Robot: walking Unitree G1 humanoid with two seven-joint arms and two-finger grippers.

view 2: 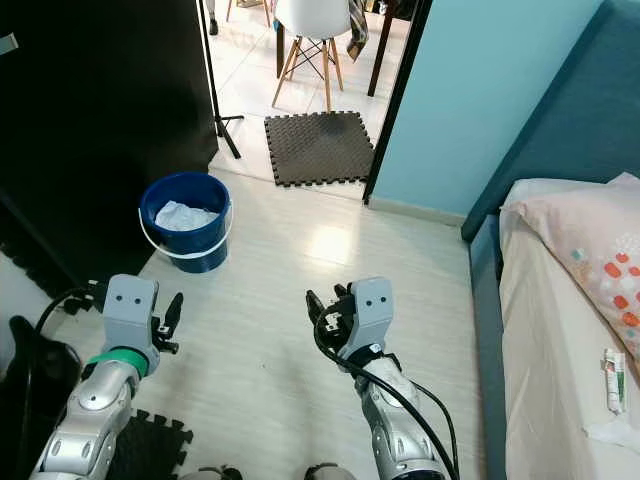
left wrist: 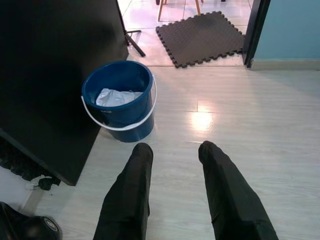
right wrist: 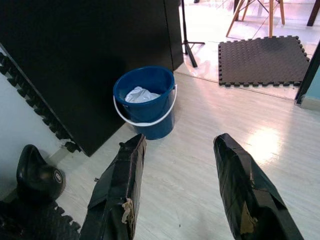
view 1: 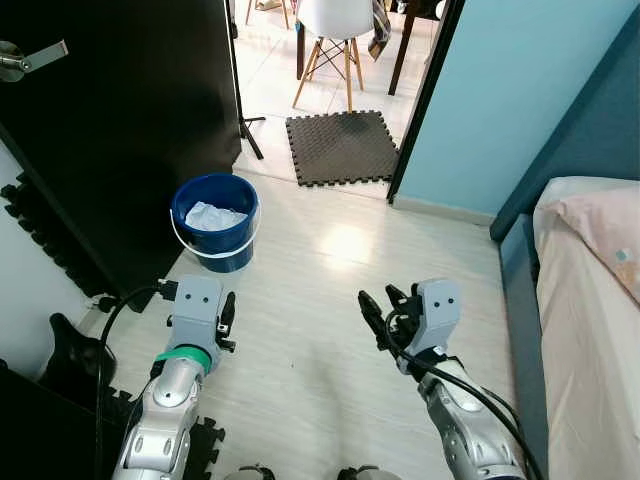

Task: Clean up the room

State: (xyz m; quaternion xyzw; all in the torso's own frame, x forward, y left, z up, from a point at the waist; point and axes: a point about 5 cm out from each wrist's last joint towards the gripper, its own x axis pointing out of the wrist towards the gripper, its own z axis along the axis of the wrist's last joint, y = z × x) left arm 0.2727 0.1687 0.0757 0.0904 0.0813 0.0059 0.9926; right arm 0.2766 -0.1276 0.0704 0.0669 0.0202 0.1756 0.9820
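A blue bucket (view 1: 215,221) with a white handle stands on the pale wood floor beside the black open door (view 1: 120,120). Crumpled white paper (view 1: 214,216) lies inside it. My left gripper (view 1: 226,320) hovers over the floor just short of the bucket, open and empty. In the left wrist view its fingers (left wrist: 130,195) frame bare floor below the bucket (left wrist: 119,98). To the right, at about the same height, my right gripper (view 1: 374,320) is open and empty too. The right wrist view shows its taped fingers (right wrist: 120,190) pointing toward the bucket (right wrist: 145,99).
A dark foam mat (view 1: 342,146) lies in the doorway, with a white chair (view 1: 335,30) and a tripod leg (view 1: 245,110) beyond. A bed (view 1: 590,300) with a pink pillow (view 2: 590,245) fills the right side. A black object (view 1: 70,355) and foam tiles (view 2: 150,440) sit at lower left.
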